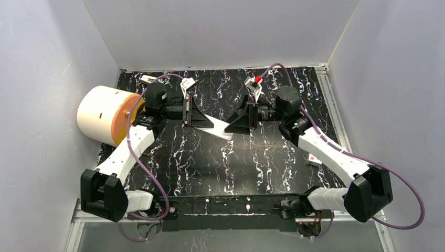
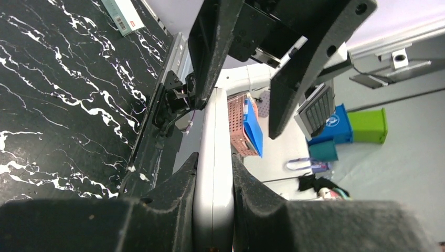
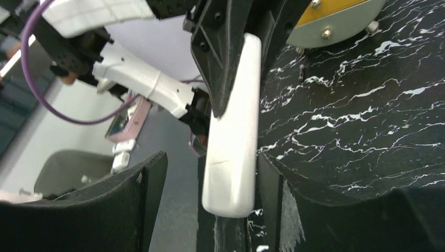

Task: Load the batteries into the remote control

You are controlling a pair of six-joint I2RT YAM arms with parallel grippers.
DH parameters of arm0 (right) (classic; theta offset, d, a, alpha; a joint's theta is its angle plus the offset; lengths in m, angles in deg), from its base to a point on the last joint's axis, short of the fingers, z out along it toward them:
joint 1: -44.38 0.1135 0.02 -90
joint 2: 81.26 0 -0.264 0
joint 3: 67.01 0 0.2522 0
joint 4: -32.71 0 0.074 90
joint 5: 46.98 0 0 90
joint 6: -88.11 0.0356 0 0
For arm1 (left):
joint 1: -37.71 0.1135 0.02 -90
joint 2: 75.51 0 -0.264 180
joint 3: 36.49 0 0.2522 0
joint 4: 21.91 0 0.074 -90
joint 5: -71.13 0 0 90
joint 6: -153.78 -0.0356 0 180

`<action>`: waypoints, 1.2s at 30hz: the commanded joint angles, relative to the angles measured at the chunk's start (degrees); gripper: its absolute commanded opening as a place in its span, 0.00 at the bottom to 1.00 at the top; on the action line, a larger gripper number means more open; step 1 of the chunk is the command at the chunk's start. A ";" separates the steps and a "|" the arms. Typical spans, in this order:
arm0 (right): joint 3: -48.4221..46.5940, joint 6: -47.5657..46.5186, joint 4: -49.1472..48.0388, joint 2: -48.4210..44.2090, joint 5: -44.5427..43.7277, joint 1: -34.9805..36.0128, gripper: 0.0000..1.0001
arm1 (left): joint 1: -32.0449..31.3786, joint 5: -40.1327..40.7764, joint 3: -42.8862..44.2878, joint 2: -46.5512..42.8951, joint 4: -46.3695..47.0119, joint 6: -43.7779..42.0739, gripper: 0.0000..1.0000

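A white remote control [image 1: 219,129] hangs in the air between my two arms over the middle of the table. My left gripper [image 1: 208,123] is shut on one end of it; in the left wrist view the remote control [image 2: 215,131] is pinched edge-on between both pads. My right gripper [image 3: 212,160] stands open around the other rounded end of the remote control [image 3: 235,136]. One finger [image 3: 270,184] sits close beside the casing and the other is well apart. The batteries are out of view; a tiny dark stick [image 3: 300,72] lies on the table, too small to identify.
A big white drum with an orange face [image 1: 104,116] lies at the table's left. A small white-and-red packet [image 1: 315,160] sits near the right edge. White walls close in on both sides, and a metal rail [image 1: 231,205] runs along the near edge.
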 commanded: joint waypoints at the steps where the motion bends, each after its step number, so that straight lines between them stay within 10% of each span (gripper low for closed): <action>1: -4.95 -11.38 10.43 2.56 9.72 0.15 0.67 | 0.19 -4.26 0.97 -4.59 -0.15 -4.63 0.00; 22: -8.50 -1.60 -0.58 13.16 5.25 4.72 0.07 | -0.07 1.22 3.18 -8.49 -17.52 -19.44 0.02; 26: -7.38 -2.69 -0.57 12.01 -0.59 4.64 0.01 | -0.06 9.43 5.79 -9.58 -27.98 -26.24 0.27; 31: -2.27 -3.72 -2.42 7.29 -8.63 4.63 0.01 | -0.04 24.32 6.46 -12.56 -31.03 -27.65 0.93; 36: -0.71 -12.32 10.04 2.55 -22.58 4.63 0.01 | 0.08 42.76 6.84 -16.38 -33.90 -27.89 0.98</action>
